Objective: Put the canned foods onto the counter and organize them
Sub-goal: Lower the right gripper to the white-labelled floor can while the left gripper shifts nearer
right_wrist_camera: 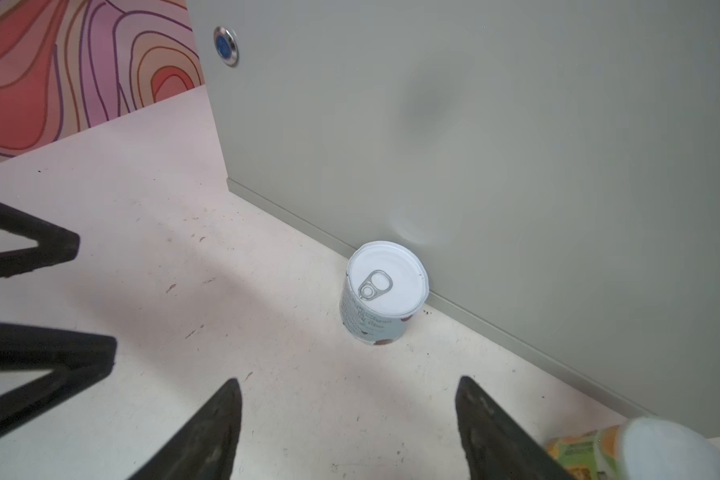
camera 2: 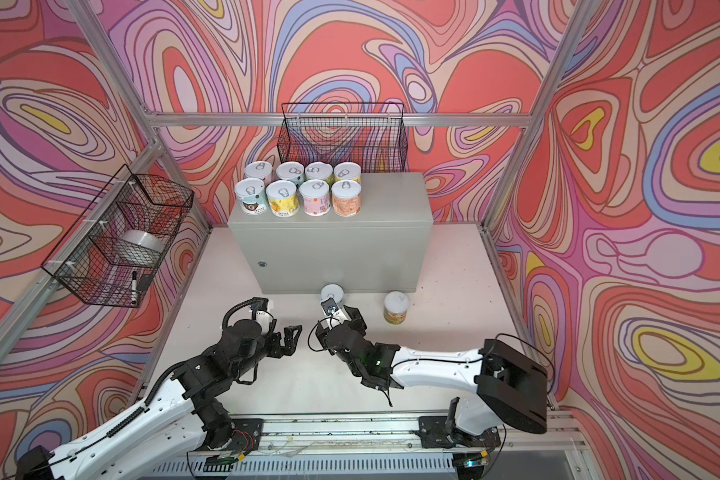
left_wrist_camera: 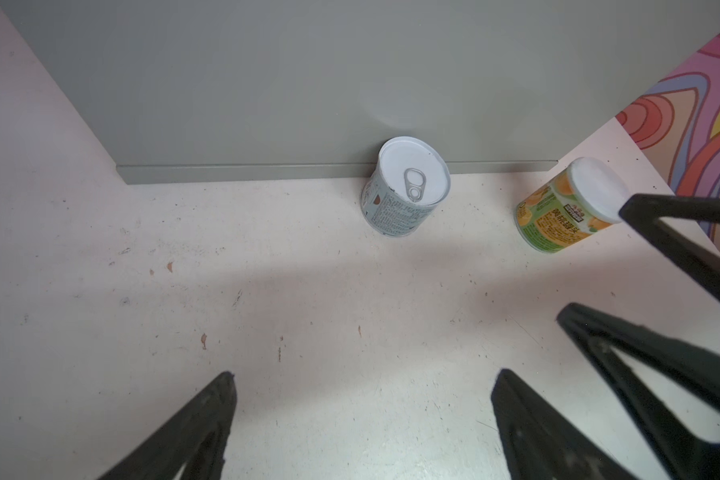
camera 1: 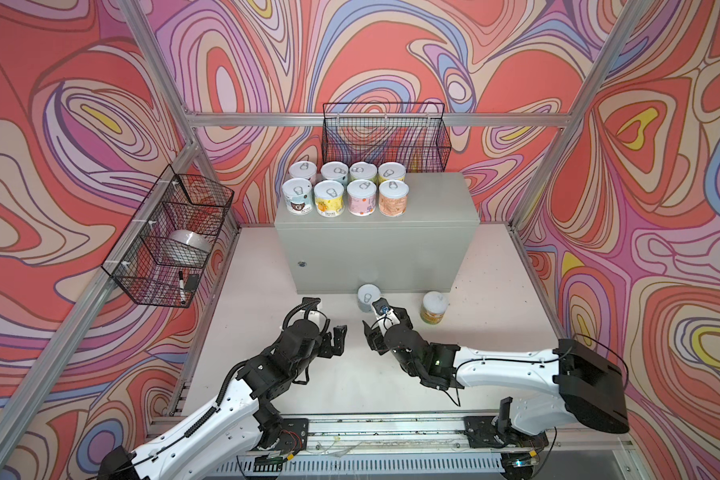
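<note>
Several cans (camera 1: 346, 189) stand in two rows on the left part of the counter's (camera 1: 433, 195) flat top. A pale blue can (camera 1: 366, 297) (left_wrist_camera: 406, 187) (right_wrist_camera: 385, 291) stands upright on the white tabletop, against the counter's front. A green-orange can (camera 1: 434, 307) (left_wrist_camera: 566, 208) with a plain white cap stands to its right, apart from the counter. My left gripper (camera 1: 336, 340) (left_wrist_camera: 362, 378) hangs open over bare tabletop, left of the blue can. Close in front of the blue can, my right gripper (camera 1: 385, 324) (right_wrist_camera: 348, 380) is open and holds nothing.
A black wire basket (camera 1: 171, 232) on the left wall holds a silver tape roll (camera 1: 190, 243) and a marker (camera 1: 181, 286). Another wire basket (camera 1: 385, 137) hangs on the back wall behind the cans. The two grippers face each other closely.
</note>
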You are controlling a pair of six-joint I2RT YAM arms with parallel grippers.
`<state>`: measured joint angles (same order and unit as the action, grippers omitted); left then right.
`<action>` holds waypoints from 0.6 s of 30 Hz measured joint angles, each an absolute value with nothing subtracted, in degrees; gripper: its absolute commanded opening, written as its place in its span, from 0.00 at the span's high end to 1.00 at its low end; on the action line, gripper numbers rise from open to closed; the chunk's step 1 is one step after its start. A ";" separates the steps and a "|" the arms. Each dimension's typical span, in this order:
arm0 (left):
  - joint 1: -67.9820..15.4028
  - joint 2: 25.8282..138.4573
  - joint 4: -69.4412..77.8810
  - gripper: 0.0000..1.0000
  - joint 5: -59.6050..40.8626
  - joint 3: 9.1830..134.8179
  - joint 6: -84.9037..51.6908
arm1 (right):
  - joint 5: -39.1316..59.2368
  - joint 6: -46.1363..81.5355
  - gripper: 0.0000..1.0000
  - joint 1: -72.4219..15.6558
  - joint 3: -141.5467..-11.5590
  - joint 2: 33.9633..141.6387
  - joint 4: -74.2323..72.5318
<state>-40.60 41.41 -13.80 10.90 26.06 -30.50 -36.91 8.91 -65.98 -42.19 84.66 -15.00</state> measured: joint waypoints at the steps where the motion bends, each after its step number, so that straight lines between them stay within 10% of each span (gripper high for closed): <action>1: -40.23 41.32 -13.76 0.03 10.59 25.56 -30.81 | -37.50 9.41 0.12 -66.15 -41.87 86.00 -15.94; 18: -31.31 36.51 -11.81 0.04 2.96 20.21 -35.42 | -28.36 19.25 0.02 -56.42 -41.43 99.70 -29.02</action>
<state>-31.31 36.51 -11.81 2.96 20.21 -35.42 -28.36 19.25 -56.42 -41.43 99.70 -29.02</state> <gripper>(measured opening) 0.961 0.965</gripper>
